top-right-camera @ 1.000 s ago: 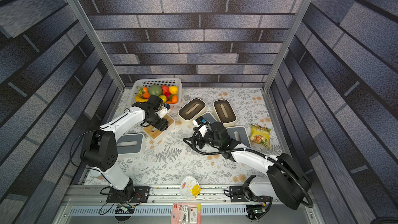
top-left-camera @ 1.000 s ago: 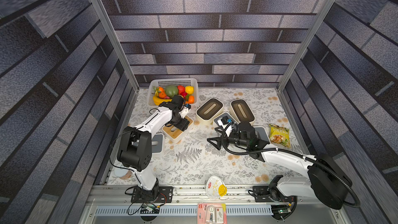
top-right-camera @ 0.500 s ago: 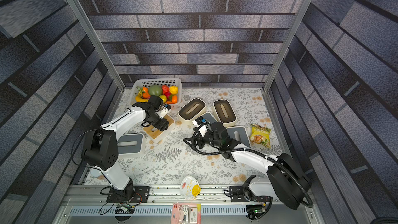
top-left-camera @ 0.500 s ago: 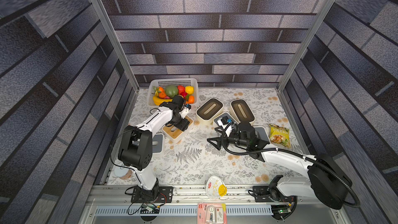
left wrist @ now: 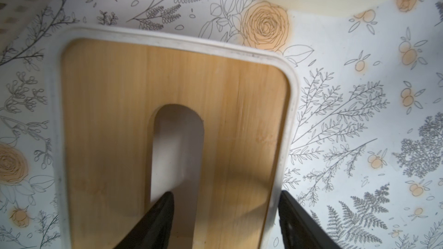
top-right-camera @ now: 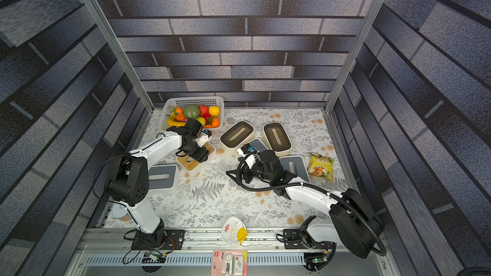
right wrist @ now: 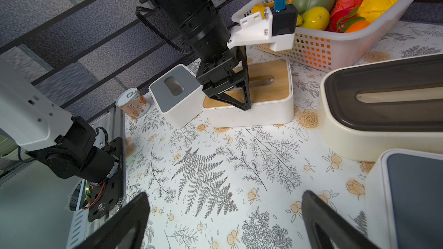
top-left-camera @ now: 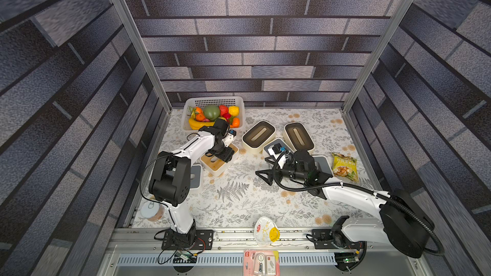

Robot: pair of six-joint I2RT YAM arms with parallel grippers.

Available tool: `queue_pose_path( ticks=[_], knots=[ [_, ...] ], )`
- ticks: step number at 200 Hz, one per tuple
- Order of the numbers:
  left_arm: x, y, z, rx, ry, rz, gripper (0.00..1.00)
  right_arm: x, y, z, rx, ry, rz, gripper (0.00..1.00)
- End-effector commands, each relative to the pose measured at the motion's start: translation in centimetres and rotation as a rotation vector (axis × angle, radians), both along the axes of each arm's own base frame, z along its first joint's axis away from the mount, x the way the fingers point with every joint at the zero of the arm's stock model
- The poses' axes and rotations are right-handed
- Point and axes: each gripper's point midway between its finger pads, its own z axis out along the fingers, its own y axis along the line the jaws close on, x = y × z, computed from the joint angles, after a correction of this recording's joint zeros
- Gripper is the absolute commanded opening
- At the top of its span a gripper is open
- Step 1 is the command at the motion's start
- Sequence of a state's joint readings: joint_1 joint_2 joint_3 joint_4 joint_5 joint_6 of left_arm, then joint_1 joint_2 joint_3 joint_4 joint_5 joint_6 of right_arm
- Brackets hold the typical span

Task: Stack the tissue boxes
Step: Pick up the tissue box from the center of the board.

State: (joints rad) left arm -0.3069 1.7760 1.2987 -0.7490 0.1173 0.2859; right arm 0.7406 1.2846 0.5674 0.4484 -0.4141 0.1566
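Left gripper (left wrist: 225, 194) straddles wood-lid tissue box (left wrist: 107, 104).
I'm grasping: jaws part-open, box wall between them (right gripper (right wrist: 225, 211) wide, empty); next I clamp, lift.

The wood-lidded box (top-right-camera: 190, 165) is hemmed by the fruit basket (top-right-camera: 195, 100) and a grey-lidded box (top-right-camera: 162, 179); the table centre (top-right-camera: 212, 203) is left open.

3 grey-lid tissue bxs (top-right-camera: 162, 177), 1 wood-lid (top-right-camera: 183, 164), 2 brown-lid (top-right-camera: 236, 135); 1 fruit bskt (top-right-camera: 196, 99), 1 snack bag (top-right-camera: 320, 167).
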Motion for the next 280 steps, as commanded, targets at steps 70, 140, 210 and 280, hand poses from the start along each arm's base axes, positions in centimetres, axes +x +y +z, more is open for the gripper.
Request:
queue_pose_path(
  ticks=[70, 140, 210, 280],
  knots=[
    [-0.6, -0.3, -1.1, 0.008, 0.034, -0.041, 0.65, -0.3, 0.6, 0.7, 0.003, -0.012, 0.030, 1.00],
    [-0.8, -0.5, -1.3, 0.023, 0.041, -0.051, 0.60, -0.3, 0.6, 0.8, 0.000, -0.014, 0.029, 1.00],
    [-1.0, -0.5, -1.4, 0.043, 0.046, -0.061, 0.54, -0.4, 0.4, 1.0, -0.001, -0.024, 0.027, 1.00],
    [-0.8, -1.1, 1.4, 0.017, -0.012, -0.072, 0.46, 0.2, -0.7, 0.9, -0.051, -0.083, -0.025, 1.00]
  ],
)
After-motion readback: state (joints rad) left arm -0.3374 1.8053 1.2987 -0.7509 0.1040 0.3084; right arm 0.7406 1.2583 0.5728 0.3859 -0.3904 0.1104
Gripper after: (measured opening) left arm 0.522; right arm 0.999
